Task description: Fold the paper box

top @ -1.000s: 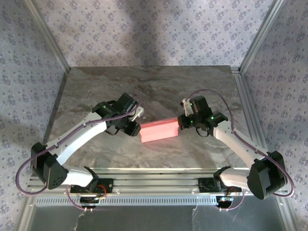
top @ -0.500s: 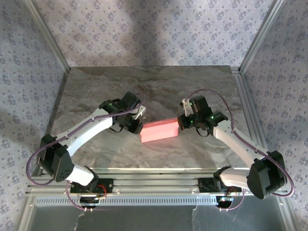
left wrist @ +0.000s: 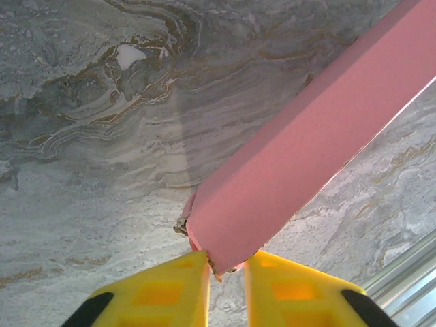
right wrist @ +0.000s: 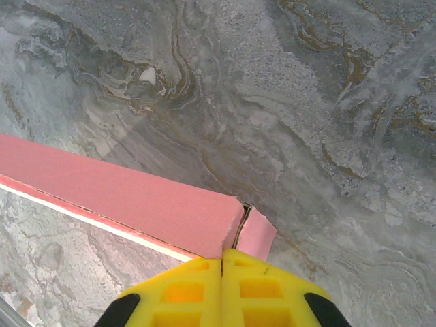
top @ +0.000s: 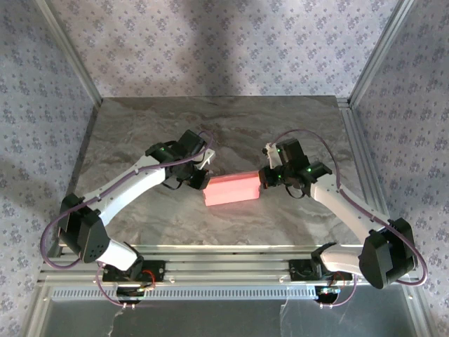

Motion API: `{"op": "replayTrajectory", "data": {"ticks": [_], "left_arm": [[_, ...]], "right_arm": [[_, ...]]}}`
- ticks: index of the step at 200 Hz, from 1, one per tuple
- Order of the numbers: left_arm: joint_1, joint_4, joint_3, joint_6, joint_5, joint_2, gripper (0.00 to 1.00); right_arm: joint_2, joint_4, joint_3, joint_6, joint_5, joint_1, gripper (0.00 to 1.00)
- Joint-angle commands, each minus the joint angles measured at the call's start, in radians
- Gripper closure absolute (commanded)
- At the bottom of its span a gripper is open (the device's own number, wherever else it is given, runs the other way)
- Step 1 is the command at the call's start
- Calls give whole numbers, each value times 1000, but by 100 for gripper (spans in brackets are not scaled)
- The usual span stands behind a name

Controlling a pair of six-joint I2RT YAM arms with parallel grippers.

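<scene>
We see the paper box (top: pixel 231 189) folded into a long pink bar. It is over the middle of the table (top: pixel 140 133), a bit closer to the near edge and far from the corners. The left claw (left wrist: pixel 227 262) has its two yellow fingers nearly together, and they pinch the bottom corner of the box's left end. The right claw (right wrist: pixel 222 264) is closed tight on the thin edge at the box's right end, beside a small flap (right wrist: pixel 256 235).

paper box (left wrist: pixel 300 143) far end cropped, both wrist views, length unclear
</scene>
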Motion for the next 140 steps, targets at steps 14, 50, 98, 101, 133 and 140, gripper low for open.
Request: {"op": "replayTrajectory", "data": {"ticks": [14, 50, 98, 101, 133, 140], "left_arm": [[4, 15, 26, -1, 23, 13, 88], [8, 7, 46, -27, 9, 17, 94], [41, -15, 66, -117, 62, 23, 100], [43, -18, 66, -124, 67, 24, 100], [60, -28, 82, -196, 112, 39, 100], [62, -27, 85, -214, 119, 40, 100]], "right_arm": [[20, -74, 13, -16, -12, -4, 100], [19, -74, 12, -16, -15, -4, 100], [17, -84, 16, -21, -18, -4, 100], [16, -86, 17, -21, -20, -4, 100], [19, -98, 31, -21, -28, -6, 100], [19, -103, 34, -21, -29, -5, 100]]}}
